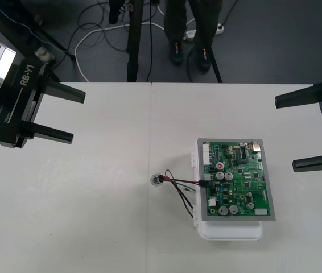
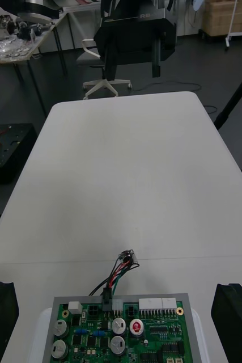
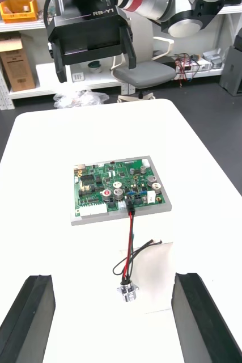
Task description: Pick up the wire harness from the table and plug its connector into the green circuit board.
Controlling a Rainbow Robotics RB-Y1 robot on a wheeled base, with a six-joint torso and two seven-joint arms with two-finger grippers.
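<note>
bench (image 1: 93, 216), both arms off the work. left gripper (image 1: 77, 116) hangs over the bench's far left part, well apart from the board. its two black fingers (image 1: 58, 135) are spread wide with nothing between them. in the left wrist view the same fingers (image 3: 30, 317) stand at the two lower corners, and the harness socket lies on the bench between and beyond them.

right gripper (image 1: 285, 134) is at the right side, beyond the board's far right corner, not touching it. its fingers (image 1: 314, 164) are also spread wide and empty.

green circuit board (image 1: 238, 179) lies flat on its white base (image 1: 232, 232), right of the bench's middle seam.

wire harness (image 1: 181, 185) lies just beside the board, on the side toward the left gripper. its black plug (image 1: 205, 183) sits in the connector row at that edge of the board, and looks seated in all three views. the red, black and green wires (image 3: 131, 244) run from it out onto the bench, the black ones looping slack. the round metal socket (image 1: 157, 180) rests on the bench at the free end, near the seam and apart from the board.
</note>
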